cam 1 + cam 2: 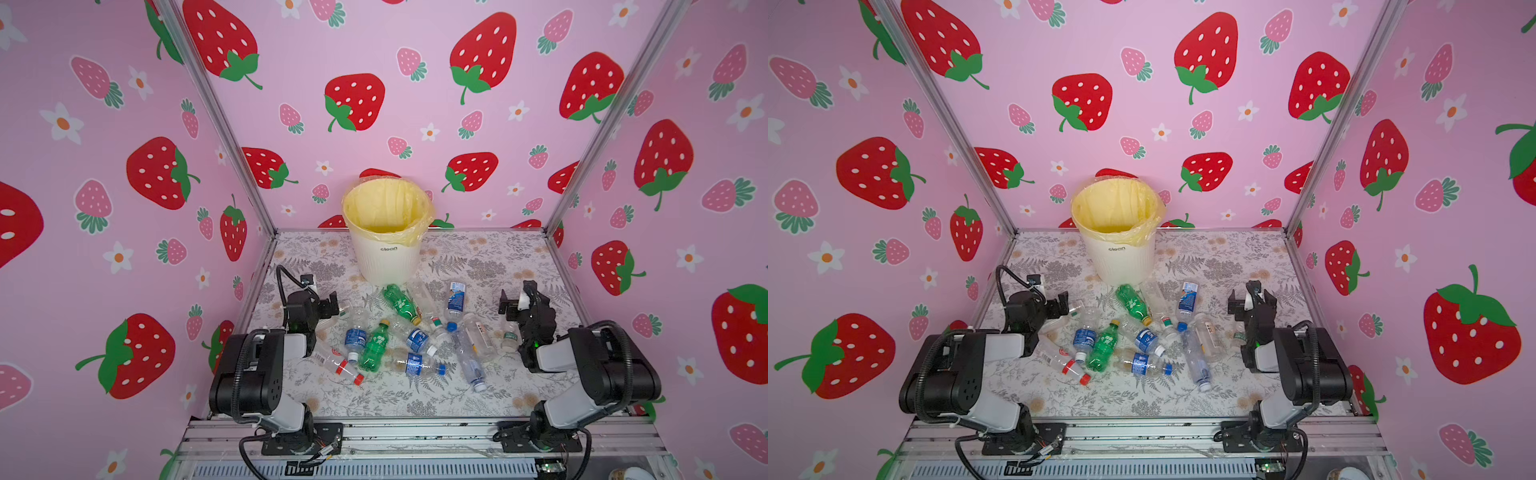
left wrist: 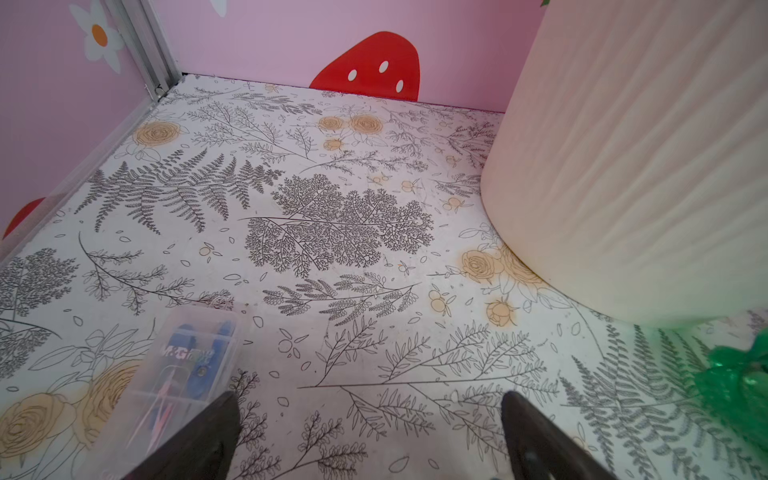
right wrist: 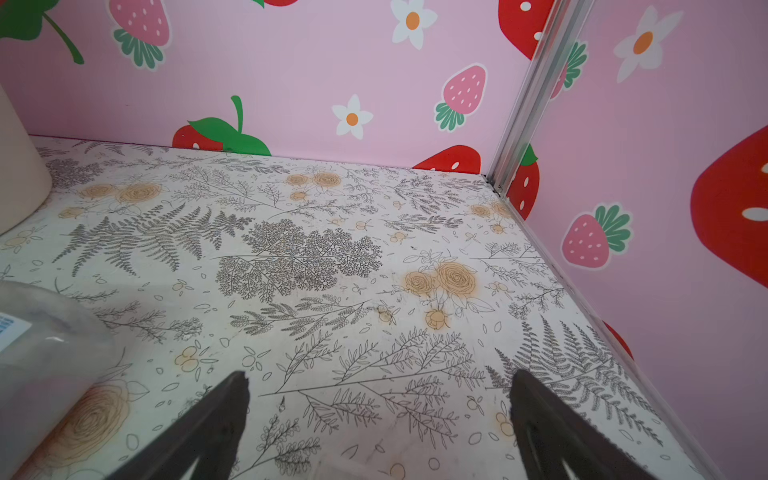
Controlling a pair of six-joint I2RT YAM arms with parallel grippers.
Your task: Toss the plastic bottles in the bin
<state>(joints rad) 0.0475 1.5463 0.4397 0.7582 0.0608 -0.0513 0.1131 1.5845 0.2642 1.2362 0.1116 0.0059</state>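
Note:
Several plastic bottles lie in a loose heap mid-table in both top views, among them a green one (image 1: pixel 374 345) (image 1: pixel 1104 347), a blue-labelled one (image 1: pixel 419 363) and a red-capped one (image 1: pixel 337 365). The white bin (image 1: pixel 388 257) (image 1: pixel 1121 255) with its yellow liner stands behind the heap at the back wall. My left gripper (image 1: pixel 330 305) (image 2: pixel 370 397) hovers open at the heap's left edge, with only bare table between its fingers. My right gripper (image 1: pixel 509 305) (image 3: pixel 380 374) is open at the heap's right edge, likewise over bare table. A clear bottle (image 3: pixel 41 353) lies beside it.
A clear plastic box (image 2: pixel 187 365) with blue contents lies by my left gripper's finger. In the left wrist view the bin's ribbed wall (image 2: pixel 623 166) and a green bottle's base (image 2: pixel 735 374) show on one side. Pink walls with metal posts (image 1: pixel 224 124) close in the table.

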